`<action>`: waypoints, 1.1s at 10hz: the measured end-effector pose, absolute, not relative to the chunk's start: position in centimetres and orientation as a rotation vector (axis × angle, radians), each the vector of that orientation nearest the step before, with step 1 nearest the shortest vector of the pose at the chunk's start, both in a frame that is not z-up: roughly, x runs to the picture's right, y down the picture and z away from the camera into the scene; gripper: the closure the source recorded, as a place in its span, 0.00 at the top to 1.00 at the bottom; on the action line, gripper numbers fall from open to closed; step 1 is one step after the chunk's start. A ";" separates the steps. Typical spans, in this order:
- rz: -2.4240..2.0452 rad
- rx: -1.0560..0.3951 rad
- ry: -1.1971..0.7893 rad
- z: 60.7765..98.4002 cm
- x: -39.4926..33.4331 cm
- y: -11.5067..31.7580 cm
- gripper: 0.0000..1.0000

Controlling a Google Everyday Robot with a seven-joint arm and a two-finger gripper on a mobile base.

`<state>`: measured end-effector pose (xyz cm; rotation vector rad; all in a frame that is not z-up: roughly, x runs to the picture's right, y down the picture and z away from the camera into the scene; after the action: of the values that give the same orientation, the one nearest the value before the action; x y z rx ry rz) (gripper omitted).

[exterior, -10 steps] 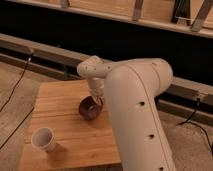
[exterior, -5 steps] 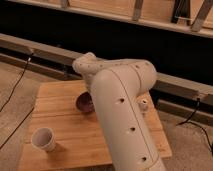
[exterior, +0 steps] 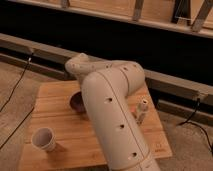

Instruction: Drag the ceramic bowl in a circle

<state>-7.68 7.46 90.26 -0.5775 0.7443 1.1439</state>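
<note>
Leftward since before, ceramic bowl peeks beside the arm hiding the closed claw.

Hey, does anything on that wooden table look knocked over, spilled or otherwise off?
Nothing stands out. The white cup stands upright near the wooden table's front left, a small bottle is upright at right, and the ceramic bowl sits mostly hidden behind the arm. The gripper is hidden there too.
</note>
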 end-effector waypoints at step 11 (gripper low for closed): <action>1.136 -0.578 0.750 90.1 -7.4 7.8 0.03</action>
<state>-7.44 7.77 90.10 -0.5780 0.7499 1.1363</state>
